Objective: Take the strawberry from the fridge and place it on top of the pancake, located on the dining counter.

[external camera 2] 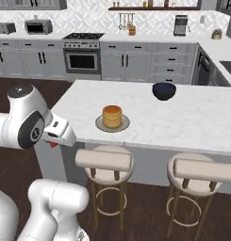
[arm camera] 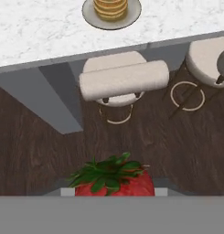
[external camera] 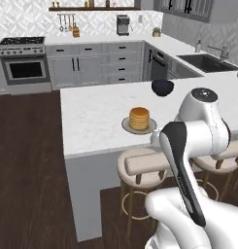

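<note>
Strawberry (arm camera: 114, 179) sits right at the bottom of the hand view, green leaves up, red body low between the end effector (arm camera: 114, 192) tips, so it is grasped there; in the right base view a speck of red (external camera 2: 53, 144) shows under the white hand, short of the bench (external camera 2: 192, 117). As a judgement, the berry is light, soft and easily bruised, with a slightly slick skin, so a gentle pinch across its broad shoulders just under the leaves suits it best, never on the tapering tip. Ahead and above the stool (arm camera: 122, 80) lies the pancake (arm camera: 111, 8) stack on its grey plate (arm camera: 131, 16), well apart from the berry and near the bench's front edge. No brand, label or readable writing appears anywhere.
</note>
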Controlling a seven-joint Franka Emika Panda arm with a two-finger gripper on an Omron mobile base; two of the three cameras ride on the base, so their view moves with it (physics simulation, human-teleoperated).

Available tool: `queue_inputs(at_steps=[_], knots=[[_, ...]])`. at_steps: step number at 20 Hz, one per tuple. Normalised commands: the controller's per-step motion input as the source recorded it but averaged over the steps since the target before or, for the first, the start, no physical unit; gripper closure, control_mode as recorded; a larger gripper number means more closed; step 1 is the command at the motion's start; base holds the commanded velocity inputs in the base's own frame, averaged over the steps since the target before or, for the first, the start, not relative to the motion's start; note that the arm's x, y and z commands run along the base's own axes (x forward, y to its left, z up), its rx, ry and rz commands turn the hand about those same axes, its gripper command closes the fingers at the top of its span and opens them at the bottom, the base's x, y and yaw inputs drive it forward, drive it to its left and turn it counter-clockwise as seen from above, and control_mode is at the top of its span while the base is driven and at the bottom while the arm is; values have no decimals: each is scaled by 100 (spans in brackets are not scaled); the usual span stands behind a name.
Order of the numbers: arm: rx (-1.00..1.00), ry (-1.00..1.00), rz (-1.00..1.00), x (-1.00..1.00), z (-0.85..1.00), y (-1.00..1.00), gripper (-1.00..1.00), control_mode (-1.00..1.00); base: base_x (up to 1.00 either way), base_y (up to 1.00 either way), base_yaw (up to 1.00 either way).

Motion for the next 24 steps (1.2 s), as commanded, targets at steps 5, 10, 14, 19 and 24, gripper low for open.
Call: queue_inputs(at_steps=[5,10,14,19,24], knots=[[0,0,0,0,0,0,100,100,54,-41,43],[0,0,0,0,0,0,100,100,49,6,-4],[0,0,0,0,0,0,100,100,20,-24,-30],[0,0,0,0,0,0,100,100,37,-13,-15],[0,0,0,0,0,0,100,100,69,4,0]])
